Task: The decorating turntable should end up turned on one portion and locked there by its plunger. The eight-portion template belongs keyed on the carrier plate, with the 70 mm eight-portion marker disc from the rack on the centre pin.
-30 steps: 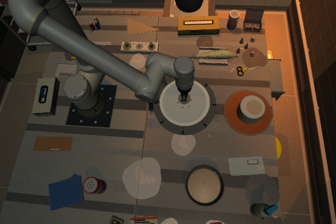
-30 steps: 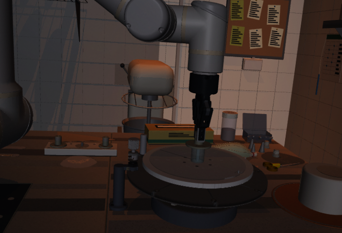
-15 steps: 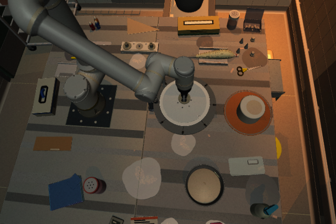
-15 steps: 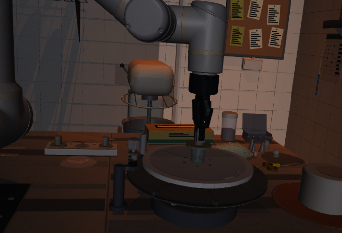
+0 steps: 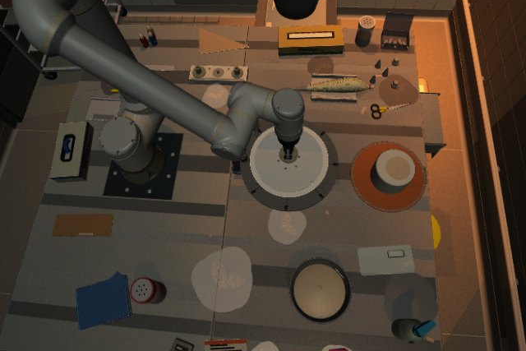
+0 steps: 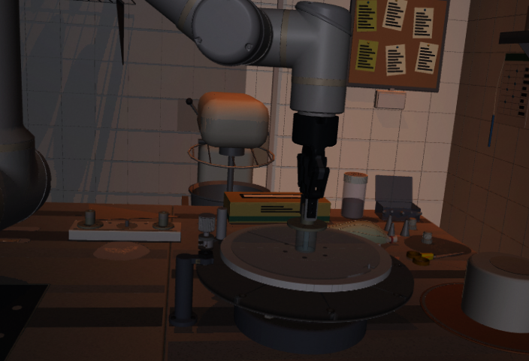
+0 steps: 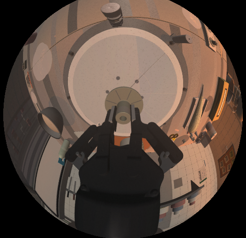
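Note:
My gripper (image 7: 122,112) hangs straight down over the middle of the turntable (image 5: 289,164). The round pale template (image 6: 305,257) lies on the dark carrier plate (image 6: 303,293). The centre pin (image 6: 305,242) stands up from the template's middle. A tan marker disc (image 7: 124,102) with a raised hub sits at the top of the pin, its face marked with radial lines. The knurled plunger knob (image 6: 207,223) stands at the turntable's left rim, beside a dark post (image 6: 183,283). The disc rack (image 5: 218,73) lies on the far left of the bench with two discs on it. My gripper is closed on the marker disc's hub.
The dark post stands close to the turntable's left edge. A cake on an orange board (image 5: 388,175) sits to the right. A yellow box (image 5: 310,39), a shaker (image 5: 364,30) and piping nozzles (image 5: 382,69) lie behind. A bowl (image 5: 320,290) sits in front.

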{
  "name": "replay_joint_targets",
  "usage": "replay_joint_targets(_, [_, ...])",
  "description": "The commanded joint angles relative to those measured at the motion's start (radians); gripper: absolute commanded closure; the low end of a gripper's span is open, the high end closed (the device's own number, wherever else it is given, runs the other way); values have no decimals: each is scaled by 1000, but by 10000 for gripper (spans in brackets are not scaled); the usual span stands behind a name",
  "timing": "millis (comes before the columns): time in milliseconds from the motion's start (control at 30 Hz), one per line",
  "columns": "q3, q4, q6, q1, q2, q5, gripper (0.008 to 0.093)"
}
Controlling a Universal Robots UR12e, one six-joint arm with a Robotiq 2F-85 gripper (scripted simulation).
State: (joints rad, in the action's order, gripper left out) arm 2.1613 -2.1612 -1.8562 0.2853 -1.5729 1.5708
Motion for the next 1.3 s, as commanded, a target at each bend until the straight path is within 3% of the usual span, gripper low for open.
replay_joint_targets(0, [0, 0, 0, 0, 0, 0, 934])
replay_joint_targets(1033, [-2, 2, 0, 0, 0, 0, 934])
replay_joint_targets(1267, [-2, 2, 0, 0, 0, 0, 809])
